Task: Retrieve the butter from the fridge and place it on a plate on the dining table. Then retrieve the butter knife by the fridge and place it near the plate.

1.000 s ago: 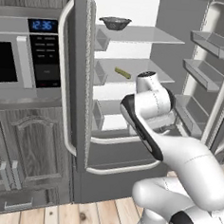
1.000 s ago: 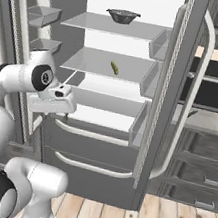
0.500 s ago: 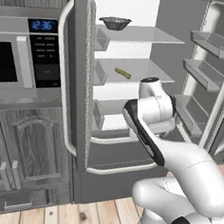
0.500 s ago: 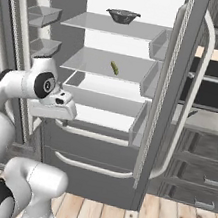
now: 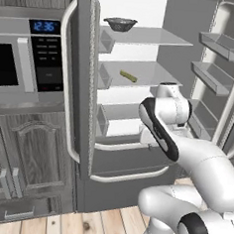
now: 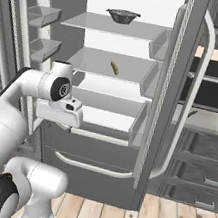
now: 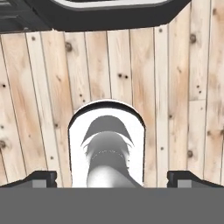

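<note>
The butter (image 5: 128, 76) lies on the fridge (image 5: 77, 136) middle shelf, below the bowl (image 5: 120, 24). We judge it light, soft and slippery, best pinched across its narrow sides at mid-length. Our gripper (image 7: 112, 177) points floorward, jaws spread wide, empty.

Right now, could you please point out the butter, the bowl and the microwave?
butter (image 5: 128, 76): left base view, middle of the stick.
bowl (image 5: 120, 24): left base view, its side wall.
microwave (image 5: 44, 56): left base view, control panel.
</note>
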